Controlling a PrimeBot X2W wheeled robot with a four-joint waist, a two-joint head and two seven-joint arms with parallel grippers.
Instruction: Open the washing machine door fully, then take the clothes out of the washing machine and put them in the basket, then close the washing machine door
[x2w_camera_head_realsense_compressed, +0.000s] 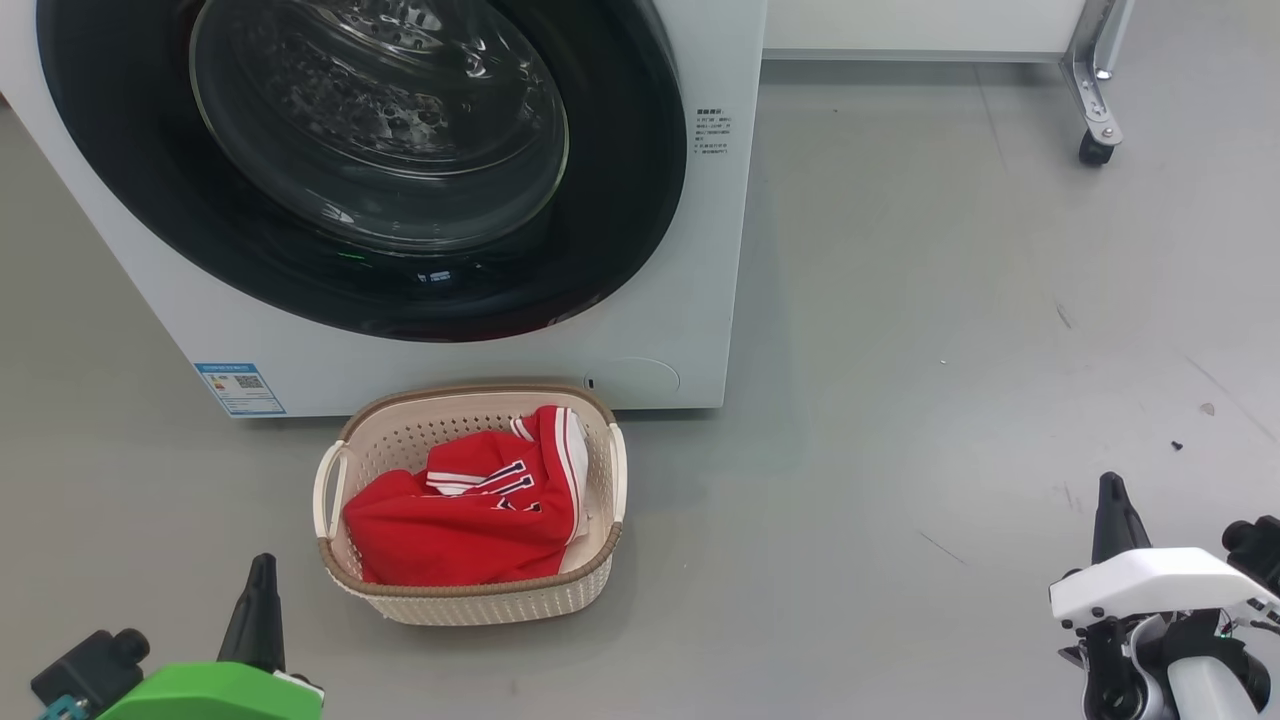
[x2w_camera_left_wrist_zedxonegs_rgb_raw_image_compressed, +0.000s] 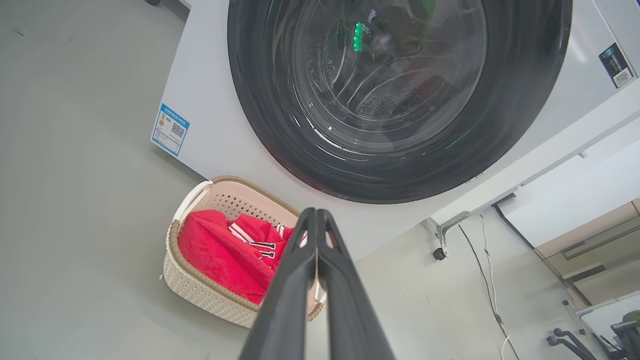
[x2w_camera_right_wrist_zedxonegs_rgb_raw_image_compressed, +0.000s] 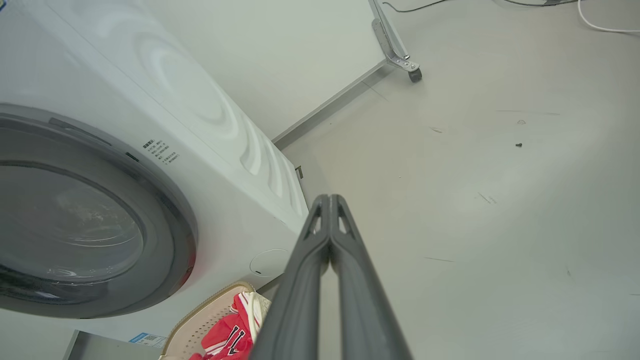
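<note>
**Counting one machine, one door, one basket, two grippers**

Head view: looking down on one washing machine (x2w_camera_head_realsense_compressed: 690, 260), with its one washing machine door (x2w_camera_head_realsense_compressed: 625, 200) sitting closed, flush against the white front. Finding one basket (x2w_camera_head_realsense_compressed: 480, 600) standing on the grey floor just in front of the machine, below the door, and holding the clothes (x2w_camera_head_realsense_compressed: 450, 525) as a single red heap; not being able to tell how many pieces. Seeing the left gripper (x2w_camera_head_realsense_compressed: 262, 570) at lower left and the right gripper (x2w_camera_head_realsense_compressed: 1110, 495) at lower right, each pressing its two fingers together, gripping nothing, touching nothing, hanging apart from the basket.

Left wrist view: looking along two fingers pressing tip to tip, empty, overlapping the basket's far rim in the picture; showing one blue label (x2w_camera_left_wrist_zedxonegs_rgb_raw_image_compressed: 170, 130) on the machine's front.

Right wrist view: looking along two fingers meeting at the tips, empty, pointing over bare floor beside the machine's corner.
</note>
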